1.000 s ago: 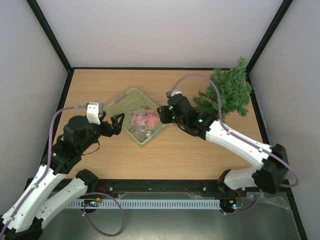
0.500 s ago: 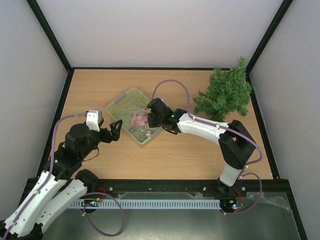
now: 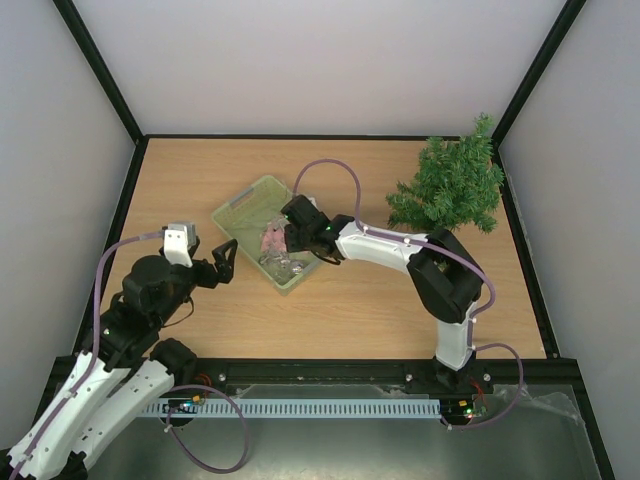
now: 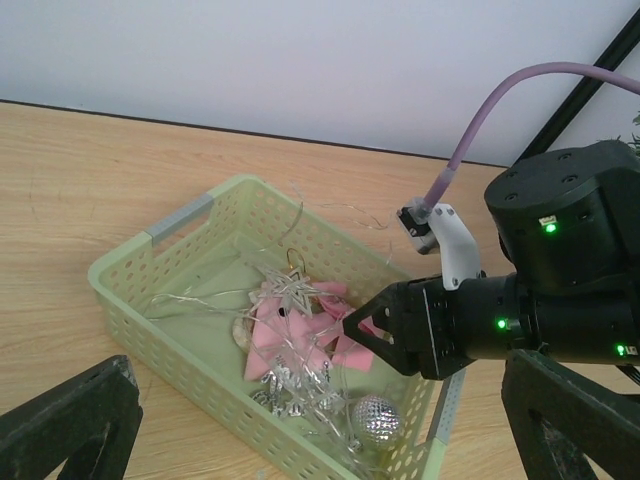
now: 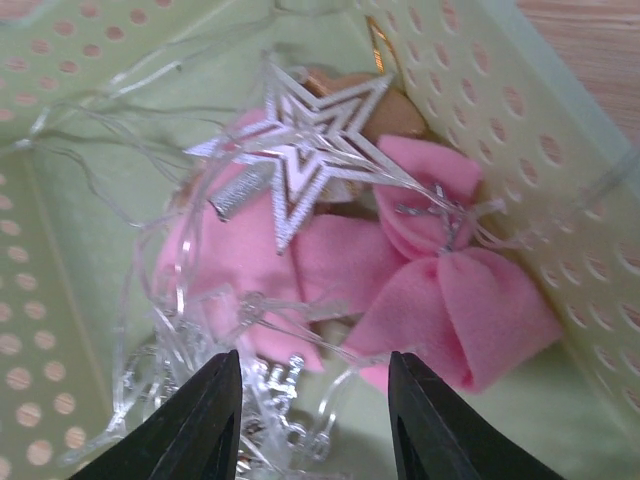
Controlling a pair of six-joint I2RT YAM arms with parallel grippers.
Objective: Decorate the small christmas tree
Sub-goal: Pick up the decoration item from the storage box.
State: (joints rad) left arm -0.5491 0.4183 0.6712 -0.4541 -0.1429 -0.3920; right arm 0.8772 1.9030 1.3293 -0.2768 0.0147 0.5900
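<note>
The small christmas tree (image 3: pixel 450 188) stands at the back right of the table. A pale green basket (image 3: pixel 232 205) in the middle holds pink felt bows (image 5: pixel 470 290), a silver star (image 5: pixel 310 140), a silver glitter ball (image 4: pixel 372 418) and a tangle of clear wire lights (image 5: pixel 150 300). My right gripper (image 3: pixel 283 240) reaches down into the basket, jaws open, its tips (image 5: pixel 312 370) straddling wire strands and the edge of a pink bow without clamping anything. My left gripper (image 3: pixel 225 262) hangs wide open just left of the basket, holding nothing.
Black frame posts and grey walls enclose the wooden table (image 3: pixel 200 170). The right arm's purple cable (image 3: pixel 325 170) loops above the basket. The tree's branches reach close to the right wall.
My right gripper has moved left from the basket's right edge into the basket, jaws narrowing slightly. The left arm has drawn back a little toward the near left.
</note>
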